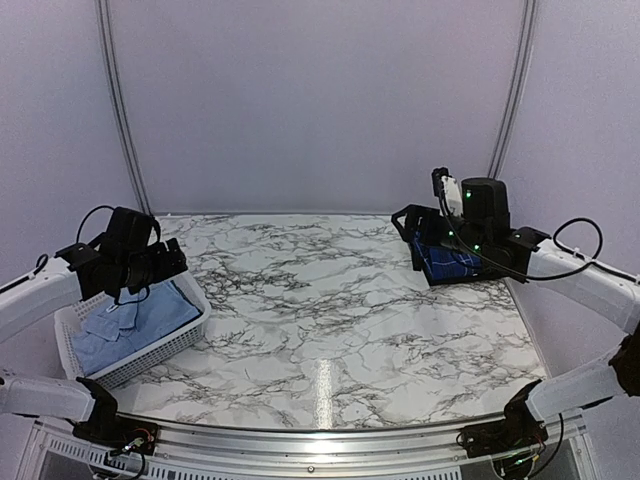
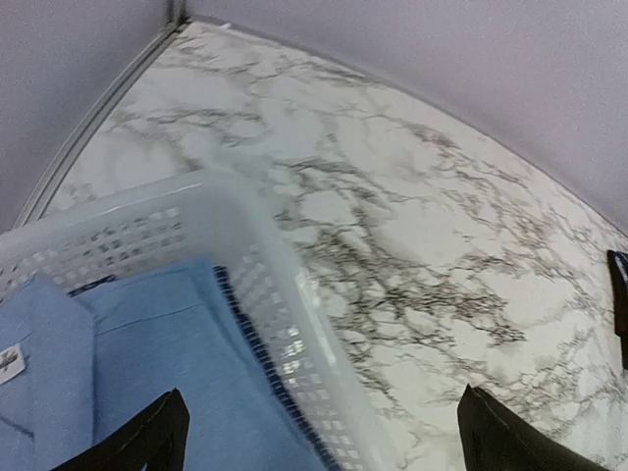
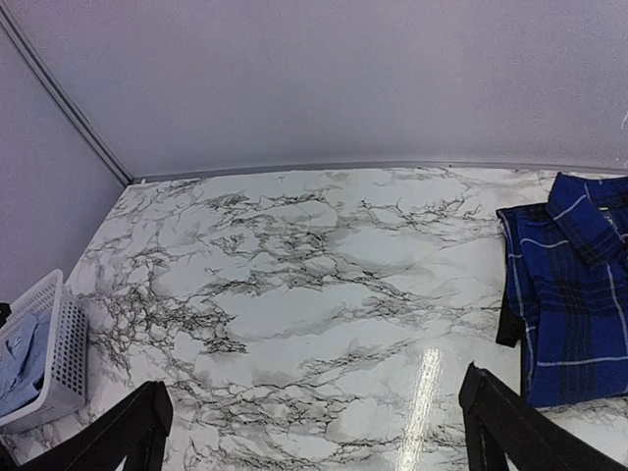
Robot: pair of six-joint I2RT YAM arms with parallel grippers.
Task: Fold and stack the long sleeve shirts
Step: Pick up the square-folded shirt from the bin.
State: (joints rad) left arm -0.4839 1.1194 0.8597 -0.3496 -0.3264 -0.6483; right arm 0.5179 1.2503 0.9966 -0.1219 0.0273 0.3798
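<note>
Legible text: none. One printed item: a small white label [image 2: 10,361] on the light blue shirt [image 2: 147,363] in the basket [image 2: 285,324], seen best in the left wrist view. It carries a dark script mark, partly cut off by the frame edge and too blurred to read.

Robot test cell, laboratory type. Plain pale panel walls [image 1: 320,100] with metal seams [image 1: 120,110] enclose a marble-pattern tabletop [image 1: 330,300]. The left arm [image 1: 35,295] and right arm [image 1: 585,275] mount on an aluminium rail [image 1: 300,440].
</note>
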